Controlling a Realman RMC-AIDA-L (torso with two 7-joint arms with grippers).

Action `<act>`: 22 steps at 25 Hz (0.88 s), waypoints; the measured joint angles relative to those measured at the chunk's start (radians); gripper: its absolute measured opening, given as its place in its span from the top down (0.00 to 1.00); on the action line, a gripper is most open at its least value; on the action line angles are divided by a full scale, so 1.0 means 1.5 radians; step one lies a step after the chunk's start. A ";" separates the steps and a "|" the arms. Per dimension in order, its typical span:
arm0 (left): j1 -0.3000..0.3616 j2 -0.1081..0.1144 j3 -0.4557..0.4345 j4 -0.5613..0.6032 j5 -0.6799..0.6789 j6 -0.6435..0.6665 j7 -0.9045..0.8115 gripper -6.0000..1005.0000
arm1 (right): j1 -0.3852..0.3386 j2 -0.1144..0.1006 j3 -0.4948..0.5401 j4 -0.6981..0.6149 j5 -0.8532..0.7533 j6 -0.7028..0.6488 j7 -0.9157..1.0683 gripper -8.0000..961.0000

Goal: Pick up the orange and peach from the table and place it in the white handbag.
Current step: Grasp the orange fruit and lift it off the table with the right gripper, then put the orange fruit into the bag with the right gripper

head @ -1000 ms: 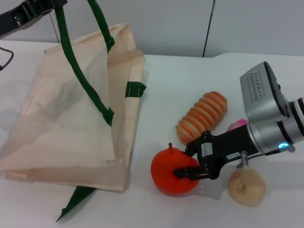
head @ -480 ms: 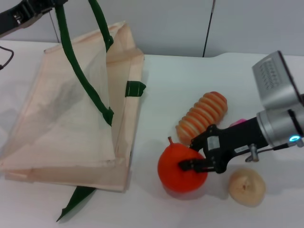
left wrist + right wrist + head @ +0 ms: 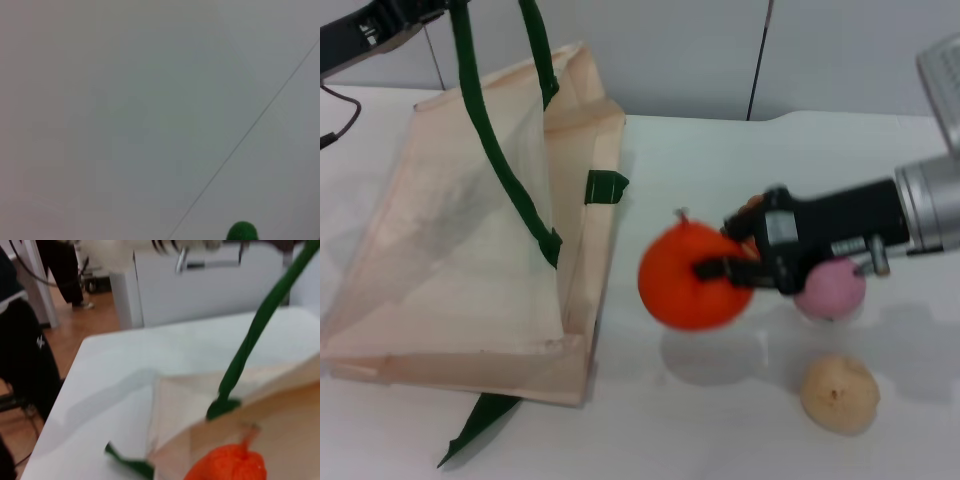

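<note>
My right gripper (image 3: pixel 722 268) is shut on the orange (image 3: pixel 688 277) and holds it in the air, a little to the right of the white handbag (image 3: pixel 450 250). In the right wrist view the orange (image 3: pixel 227 466) shows with the handbag (image 3: pixel 280 405) just beyond it. The pink peach (image 3: pixel 831 289) lies on the table under the right arm. At the top left my left gripper (image 3: pixel 428 10) holds up the bag's green strap (image 3: pixel 485 130), which keeps the mouth lifted open. The left wrist view shows only a wall and a green bit of strap (image 3: pixel 242 232).
A tan round fruit (image 3: pixel 838 394) lies on the table near the front right. The ribbed orange piece is hidden behind the right gripper. A loose green strap end (image 3: pixel 480 420) trails off the bag's near corner.
The right gripper has lifted the orange off the table and drawn back and up. The peach, covered by the arm before, now shows.
</note>
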 joint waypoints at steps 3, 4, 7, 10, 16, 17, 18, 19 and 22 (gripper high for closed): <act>-0.008 -0.001 0.003 -0.001 -0.001 -0.005 0.000 0.87 | 0.012 0.000 -0.001 -0.007 0.037 0.002 -0.003 0.76; -0.012 -0.002 0.005 -0.005 -0.001 -0.005 0.000 0.87 | 0.017 0.000 -0.001 -0.007 0.048 0.004 -0.006 0.76; -0.024 -0.002 0.007 -0.018 -0.001 -0.007 0.003 0.87 | 0.031 0.001 -0.002 -0.002 0.073 0.020 -0.015 0.78; -0.035 -0.006 0.008 -0.023 0.002 -0.015 0.005 0.87 | 0.044 0.002 -0.002 0.020 0.089 0.061 -0.020 0.80; -0.048 -0.017 0.008 -0.025 0.003 -0.036 0.006 0.87 | 0.062 0.003 -0.002 0.079 0.092 0.165 -0.038 0.85; -0.050 -0.018 0.008 -0.025 0.003 -0.037 0.006 0.87 | 0.062 0.003 -0.003 0.086 0.092 0.183 -0.039 0.85; -0.053 -0.020 0.008 -0.025 0.003 -0.038 0.006 0.87 | 0.063 0.003 -0.002 0.089 0.092 0.193 -0.040 0.86; -0.055 -0.023 0.008 -0.025 0.004 -0.040 0.006 0.87 | 0.063 0.003 -0.003 0.091 0.092 0.205 -0.041 0.87; -0.059 -0.028 0.008 -0.023 0.003 -0.052 0.006 0.87 | 0.063 0.003 -0.002 0.101 0.092 0.236 -0.041 0.90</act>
